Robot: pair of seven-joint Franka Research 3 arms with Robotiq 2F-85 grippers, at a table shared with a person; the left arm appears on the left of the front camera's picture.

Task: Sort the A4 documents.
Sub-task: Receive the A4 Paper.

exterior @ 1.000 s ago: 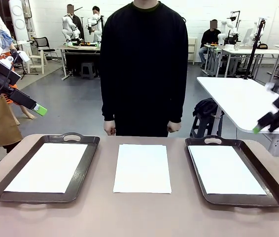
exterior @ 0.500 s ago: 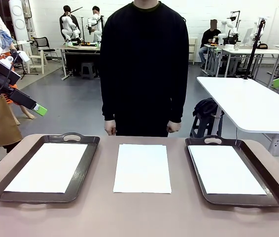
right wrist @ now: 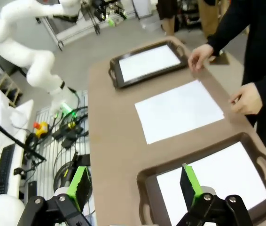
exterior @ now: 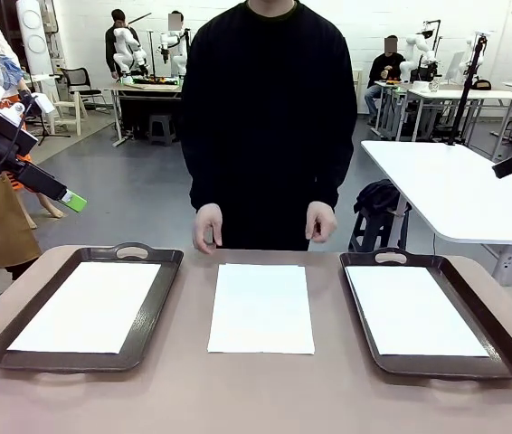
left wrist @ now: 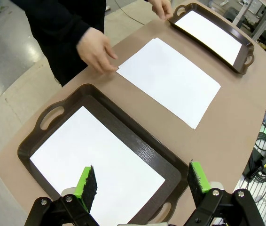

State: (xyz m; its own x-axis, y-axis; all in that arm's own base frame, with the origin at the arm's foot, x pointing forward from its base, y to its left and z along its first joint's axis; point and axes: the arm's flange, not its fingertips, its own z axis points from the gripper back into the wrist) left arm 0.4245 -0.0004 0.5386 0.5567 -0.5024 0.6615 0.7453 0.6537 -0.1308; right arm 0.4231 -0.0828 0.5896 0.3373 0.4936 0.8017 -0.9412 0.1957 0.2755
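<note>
Plain white sheets in three places, all blank and flat. The left sheet [exterior: 89, 306] lies inside the left tray [exterior: 132, 250], covering most of its floor. The middle stack [exterior: 261, 307] lies on the bare table [exterior: 256, 389] between the trays, lengthwise toward the far side. The right sheet [exterior: 414, 310] lies inside the right tray [exterior: 392, 257].

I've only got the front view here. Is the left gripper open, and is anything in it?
Observer: Left wrist view shows the left gripper open, with nothing between its fingers, looking down on the left tray.
Operator: And the right one?
Observer: Right wrist view: the right gripper is open and empty too, with the right tray below it.
Operator: Where are the person's hands?
Observer: One hand has its fingertips right by a corner of the middle stack; I can't tell if they touch.
</note>
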